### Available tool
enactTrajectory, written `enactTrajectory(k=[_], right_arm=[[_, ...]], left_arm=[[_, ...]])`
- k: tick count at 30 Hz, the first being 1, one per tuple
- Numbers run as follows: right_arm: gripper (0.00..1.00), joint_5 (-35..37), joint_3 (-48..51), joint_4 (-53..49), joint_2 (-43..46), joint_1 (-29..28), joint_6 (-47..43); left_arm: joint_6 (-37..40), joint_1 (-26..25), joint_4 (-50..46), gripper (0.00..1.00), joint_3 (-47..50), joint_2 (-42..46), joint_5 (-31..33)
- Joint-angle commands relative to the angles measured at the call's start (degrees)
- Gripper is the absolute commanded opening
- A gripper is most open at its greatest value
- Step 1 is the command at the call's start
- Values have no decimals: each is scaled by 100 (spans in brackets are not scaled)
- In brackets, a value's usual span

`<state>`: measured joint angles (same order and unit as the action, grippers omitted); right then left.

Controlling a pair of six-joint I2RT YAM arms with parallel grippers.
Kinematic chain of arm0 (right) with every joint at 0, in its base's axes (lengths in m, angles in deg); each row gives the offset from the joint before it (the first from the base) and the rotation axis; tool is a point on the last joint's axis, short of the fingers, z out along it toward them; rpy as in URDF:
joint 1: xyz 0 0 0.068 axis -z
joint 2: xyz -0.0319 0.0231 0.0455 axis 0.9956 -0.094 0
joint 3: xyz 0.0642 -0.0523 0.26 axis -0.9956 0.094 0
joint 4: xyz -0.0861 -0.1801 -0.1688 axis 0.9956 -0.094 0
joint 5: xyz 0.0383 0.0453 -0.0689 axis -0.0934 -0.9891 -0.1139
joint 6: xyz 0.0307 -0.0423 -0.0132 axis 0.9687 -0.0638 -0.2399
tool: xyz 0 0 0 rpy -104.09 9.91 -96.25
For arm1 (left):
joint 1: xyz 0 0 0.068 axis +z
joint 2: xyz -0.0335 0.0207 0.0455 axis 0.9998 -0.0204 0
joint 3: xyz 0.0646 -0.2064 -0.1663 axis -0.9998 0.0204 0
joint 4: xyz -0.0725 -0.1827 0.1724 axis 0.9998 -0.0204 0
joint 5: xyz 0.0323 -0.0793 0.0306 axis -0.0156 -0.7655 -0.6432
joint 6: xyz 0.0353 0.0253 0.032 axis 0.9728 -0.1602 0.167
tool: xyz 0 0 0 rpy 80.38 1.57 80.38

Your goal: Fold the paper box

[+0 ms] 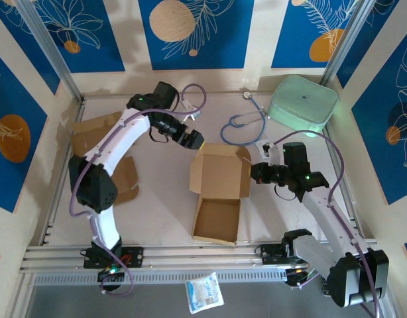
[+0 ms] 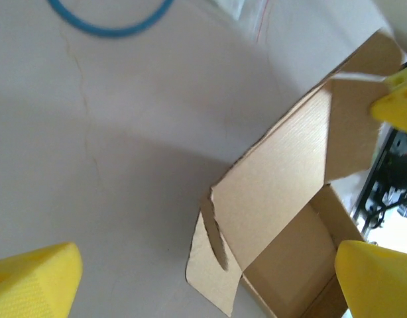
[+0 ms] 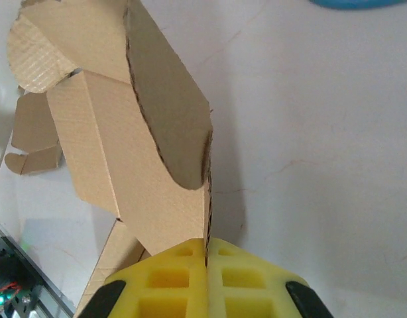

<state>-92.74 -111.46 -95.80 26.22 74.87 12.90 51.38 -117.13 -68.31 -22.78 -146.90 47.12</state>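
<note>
The brown paper box (image 1: 220, 173) lies open in the middle of the table, its back panels standing up and its tray (image 1: 217, 220) toward the near edge. My right gripper (image 1: 255, 171) is shut on the box's right side wall; in the right wrist view the yellow pads (image 3: 177, 278) pinch the thin cardboard edge (image 3: 207, 212). My left gripper (image 1: 191, 140) hangs open just beyond the box's far left corner, touching nothing. In the left wrist view its wide-apart fingertips (image 2: 31, 281) frame the box's corner flap (image 2: 217, 265).
A blue stethoscope (image 1: 242, 123) and a mint-green case (image 1: 303, 103) lie at the far right. Flat cardboard pieces (image 1: 94, 130) rest by the left arm. A plastic packet (image 1: 203, 292) sits past the near rail.
</note>
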Motion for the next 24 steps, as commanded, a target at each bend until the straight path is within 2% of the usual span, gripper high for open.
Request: enactTrajectory(k=[1,6,10,12,19,24], right_arm=[[0,14,-227,9,170,-61,-362],[0,186,-237,54,176,-88,-456],[0,363,-290,75,35,-124,-521],[0,519,-319,79,-13,-200,-564],[0,996,-441,174,-237,-594,-718],[0,1211,-557,65,-350,-655,-689]], left_arm=[[347,-275,-665,98,-299,-426,347],[297,-285,-759,93,-245,-551,-50],[193,-316,-872,80,-2,-590,-519],[143,-380,-780,73,190,-525,-470],[4,-412,-570,43,319,-535,-314],[-94,-422,-354,17,368,-360,89]])
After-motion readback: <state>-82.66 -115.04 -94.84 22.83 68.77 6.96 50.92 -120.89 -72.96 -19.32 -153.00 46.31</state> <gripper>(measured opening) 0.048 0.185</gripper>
